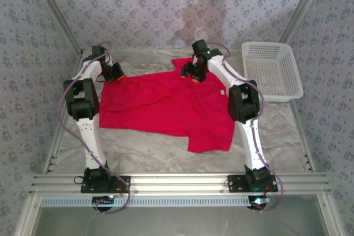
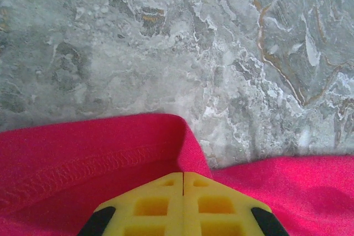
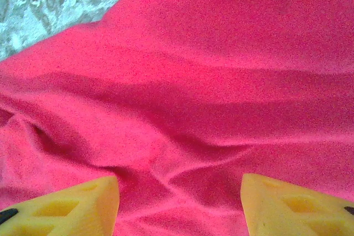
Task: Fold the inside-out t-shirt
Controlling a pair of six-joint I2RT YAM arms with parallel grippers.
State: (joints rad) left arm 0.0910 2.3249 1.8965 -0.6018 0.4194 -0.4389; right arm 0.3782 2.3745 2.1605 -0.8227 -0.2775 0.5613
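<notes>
We see the bright red short-sleeved fabric t-shirt (image 1: 166,106) spread on the grey marbled table (image 1: 155,150); the left gripper (image 2: 183,175) is clenched on its stitched hem, at the far-left corner; the right gripper (image 3: 180,194) gapes above wrinkled cloth, grasping nothing.

Your two arms are a matched white-and-black pair.
Left arm (image 1: 91,132) and right arm (image 1: 251,142) have white tapered links and boxy black joint housings (image 1: 81,99) on black bases (image 1: 99,179). You'll see a grey-purple cable (image 1: 63,121) looped alongside each and a green light (image 1: 208,52) on the right wrist. The fingers (image 2: 149,205) are yellow wedges with square pockets and black outer corners.
</notes>
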